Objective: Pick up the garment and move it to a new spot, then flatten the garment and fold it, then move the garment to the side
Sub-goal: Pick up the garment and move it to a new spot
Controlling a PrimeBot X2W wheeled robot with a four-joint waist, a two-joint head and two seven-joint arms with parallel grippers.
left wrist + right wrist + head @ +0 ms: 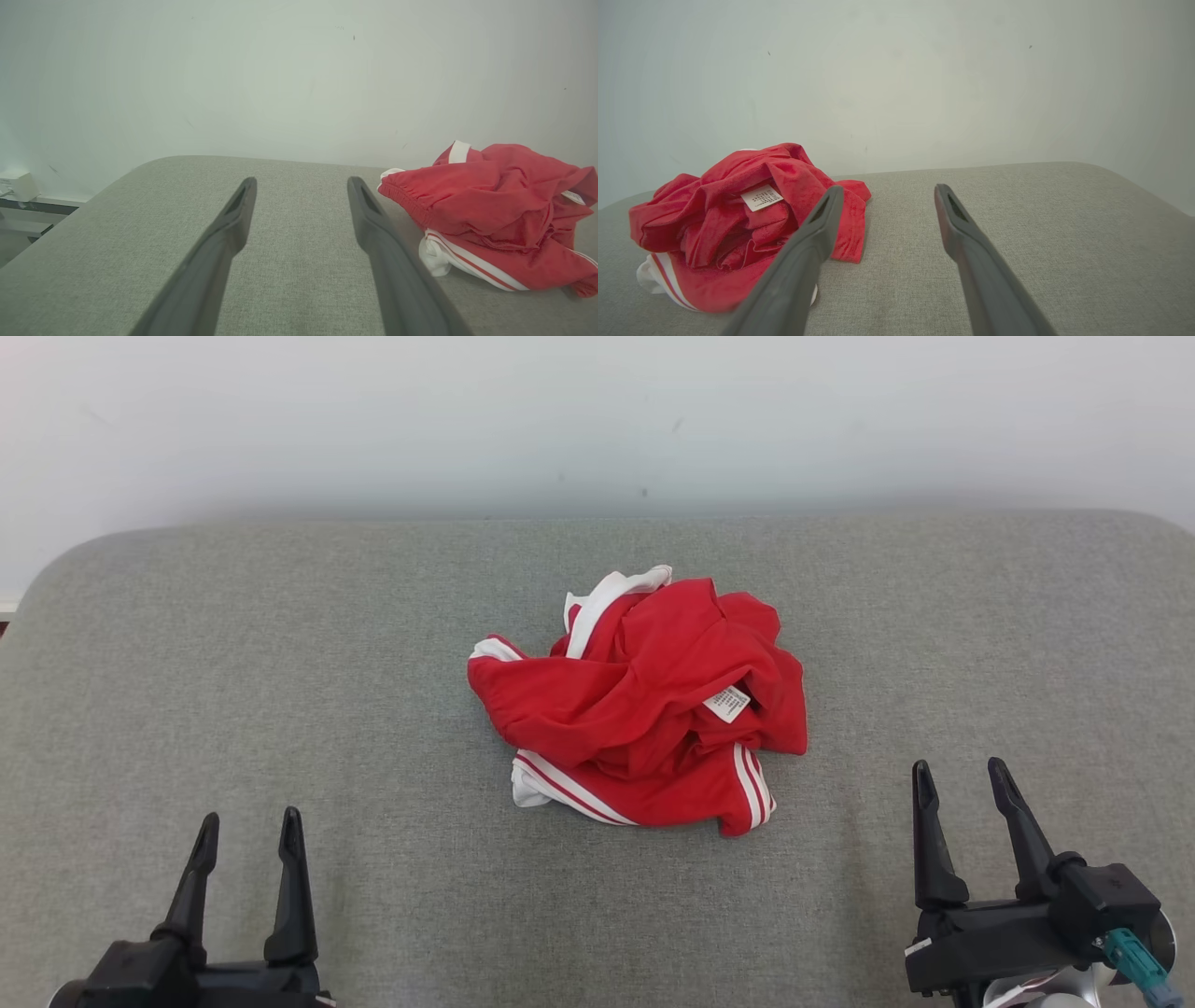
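L pincer point(250, 814) spread, empty, low-left over grey counter point(280, 663); crumpled red garment point(644, 700) w/ white stripes lies mid-counter, well apart fwd-right of it & fwd-left of R pincer point(960, 763), likewise spread, empty, not touching cloth.

You see the garment point(644, 700) near the middle of the padded table point(233, 663), the wall point(597, 420) behind. The left gripper point(250, 814) is before it at the left, the right gripper point(960, 763) at the right, both apart. Past the table's left end sits maybe a small box point(16, 185).
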